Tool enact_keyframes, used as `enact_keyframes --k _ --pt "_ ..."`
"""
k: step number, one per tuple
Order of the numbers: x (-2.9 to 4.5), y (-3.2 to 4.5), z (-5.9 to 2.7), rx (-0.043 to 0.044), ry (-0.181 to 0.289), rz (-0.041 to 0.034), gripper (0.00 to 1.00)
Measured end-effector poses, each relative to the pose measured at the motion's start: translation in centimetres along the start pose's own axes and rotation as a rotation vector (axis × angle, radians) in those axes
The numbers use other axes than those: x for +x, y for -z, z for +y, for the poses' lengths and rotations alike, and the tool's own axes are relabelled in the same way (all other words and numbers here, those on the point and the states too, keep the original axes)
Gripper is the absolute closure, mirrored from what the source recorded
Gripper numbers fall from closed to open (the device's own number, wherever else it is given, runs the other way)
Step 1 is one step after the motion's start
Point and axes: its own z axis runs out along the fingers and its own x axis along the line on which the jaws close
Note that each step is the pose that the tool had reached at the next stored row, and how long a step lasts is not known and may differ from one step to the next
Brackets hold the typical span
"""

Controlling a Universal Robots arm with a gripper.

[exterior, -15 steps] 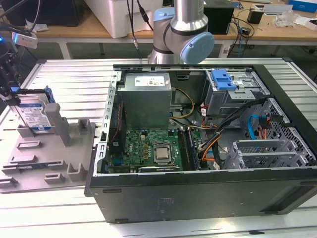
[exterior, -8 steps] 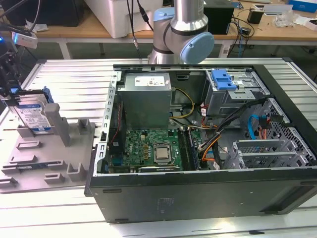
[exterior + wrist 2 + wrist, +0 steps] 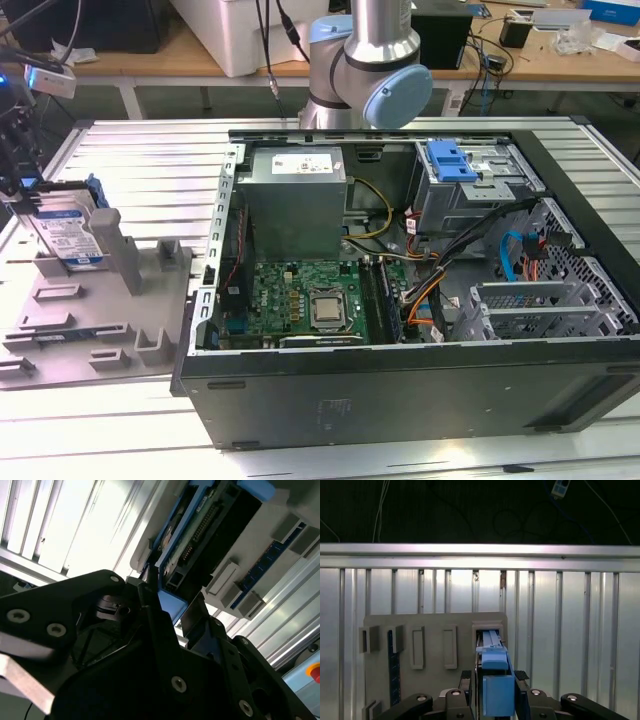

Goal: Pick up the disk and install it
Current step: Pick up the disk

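Though blue-framed, flat silver disk [image 3: 70,235]

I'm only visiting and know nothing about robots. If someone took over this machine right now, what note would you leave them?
The gripper is at the top edge of the flat silver hard drive in its blue plastic carrier. Whether it is clamped cannot be told.
The drive stands upright in the grey plastic holder, to the exterior view's left of the open black computer case.
Done: the gripper is at the drive.
Left: the drive is not yet lifted or installed.
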Motion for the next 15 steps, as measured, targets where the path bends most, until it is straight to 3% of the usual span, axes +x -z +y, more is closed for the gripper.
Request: enact_keyframes --k 15 --pt "-0.02 -0.29 0.41 -0.0002 -0.003 0.0000 0.56"
